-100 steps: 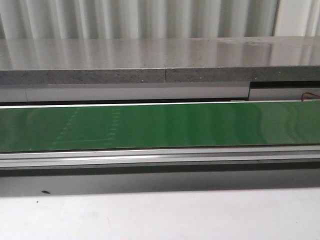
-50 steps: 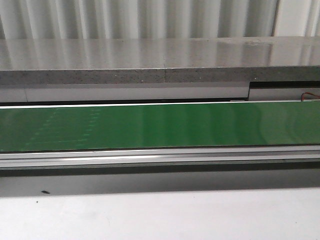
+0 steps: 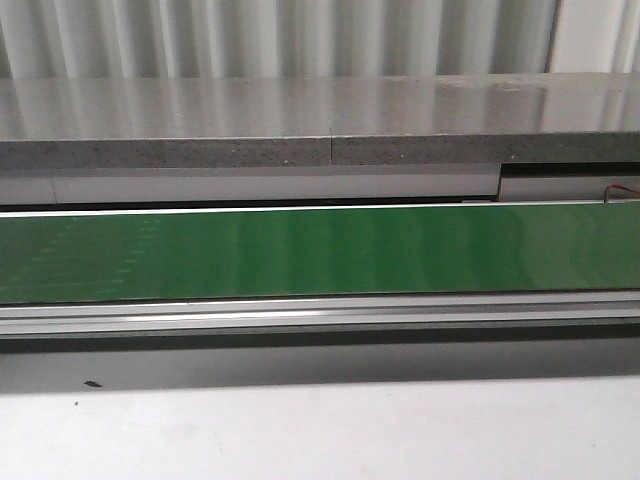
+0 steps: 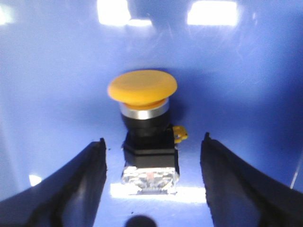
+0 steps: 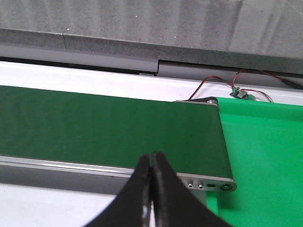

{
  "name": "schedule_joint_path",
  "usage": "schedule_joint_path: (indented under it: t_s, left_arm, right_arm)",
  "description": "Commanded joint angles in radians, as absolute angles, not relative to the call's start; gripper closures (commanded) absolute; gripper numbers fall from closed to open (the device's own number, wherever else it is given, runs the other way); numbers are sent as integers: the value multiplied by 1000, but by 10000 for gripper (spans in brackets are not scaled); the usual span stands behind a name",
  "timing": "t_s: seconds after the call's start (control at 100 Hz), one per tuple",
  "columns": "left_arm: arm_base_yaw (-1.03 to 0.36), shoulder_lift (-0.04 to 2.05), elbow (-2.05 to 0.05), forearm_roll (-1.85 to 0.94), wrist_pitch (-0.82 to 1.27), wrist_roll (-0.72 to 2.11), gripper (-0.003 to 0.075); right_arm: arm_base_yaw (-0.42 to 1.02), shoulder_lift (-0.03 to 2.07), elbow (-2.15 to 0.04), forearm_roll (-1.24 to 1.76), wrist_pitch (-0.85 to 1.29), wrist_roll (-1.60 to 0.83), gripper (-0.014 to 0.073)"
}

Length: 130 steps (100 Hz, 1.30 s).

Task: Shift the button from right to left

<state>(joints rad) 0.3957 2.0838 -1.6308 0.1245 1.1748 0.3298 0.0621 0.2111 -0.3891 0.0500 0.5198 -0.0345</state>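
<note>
- Where the left wrist camera looks down, we see the button lying on its side on a glossy blue surface that throws back bright window glare.
- Its cap is a smooth, matte orange-yellow dome, wider than the polished metal ring next to it; beyond that lie a black collar, a black block and a clear, boxy base, with a small yellow tab jutting from the side.
- Our left gripper is spread wide and released: its two black, wedge-shaped fingers flank the button at 9 and 3 o'clock, and neither touches it.
- In the right wrist view our right gripper is clenched on nothing, its two tapered black fingers pressed flat together above the belt's near edge.
- The belt is a smooth, dark green band with a soft sheen, running in a brushed metal frame with rounded corners and small screw heads.
- At 3 o'clock from the belt's end lies a brighter green mat, and at 12 o'clock from that end thin red and black wires loop to a tiny circuit board.
- In the front view the belt crosses the full width, bare, beneath a speckled grey stone-like ledge and a ribbed white wall; neither arm nor the button shows there.
</note>
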Motion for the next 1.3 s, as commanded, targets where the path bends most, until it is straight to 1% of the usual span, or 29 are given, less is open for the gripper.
schedule_joint_path:
  t_s: [0.0, 0.11, 0.19, 0.35, 0.47, 0.64, 0.89, 1.09, 1.29]
  left_arm:
    - [397, 1976, -1664, 92, 1151, 319, 328]
    - [397, 1919, -1664, -9, 1105, 319, 397]
    - [385, 1879, -1660, -58, 1080, 317, 485]
    - [322, 1788, -1636, -59, 1035, 248, 668]
    - [260, 1720, -1598, -57, 984, 181, 741]
    - [166, 1618, -1511, -57, 899, 77, 741]
    - [35, 1493, -1346, -73, 821, 75, 741]
    - [-21, 1380, -1194, -84, 752, 75, 741]
    - [-25, 1223, -1018, -86, 692, 83, 741]
  right_arm:
    - [63, 218, -413, 44, 437, -45, 662]
    - [63, 218, -413, 44, 437, -45, 662]
    - [63, 218, -413, 44, 437, -45, 662]
    - [63, 218, -413, 44, 437, -45, 662]
    - [63, 218, -413, 44, 437, -45, 662]
    - [63, 218, -413, 44, 437, -45, 662]
    - [63, 218, -413, 44, 437, -45, 662]
    - [63, 218, -413, 44, 437, -45, 662]
    - [63, 218, -413, 44, 437, -45, 662]
